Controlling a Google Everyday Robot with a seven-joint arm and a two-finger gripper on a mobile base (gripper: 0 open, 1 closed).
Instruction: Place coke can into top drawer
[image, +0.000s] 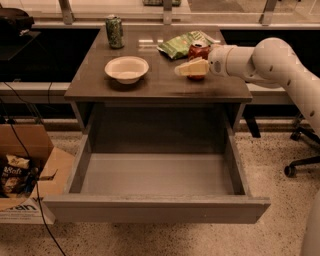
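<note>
The gripper (187, 68) reaches in from the tabletop's right edge against the coke can (199, 50), which stands upright near the back right corner; I cannot tell whether it has clamped on. A loose or off-centre hold could tip the can into the green chip bag (181, 44) just behind it. It could also drop the can short of the top drawer (155, 210), which stands open below the front edge.

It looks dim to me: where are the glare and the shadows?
Camera view: pale glare on the tabletop behind the bowl; deep shadow under it, at the back of the top drawer; the gripper, at the coke can, is lit.
</note>
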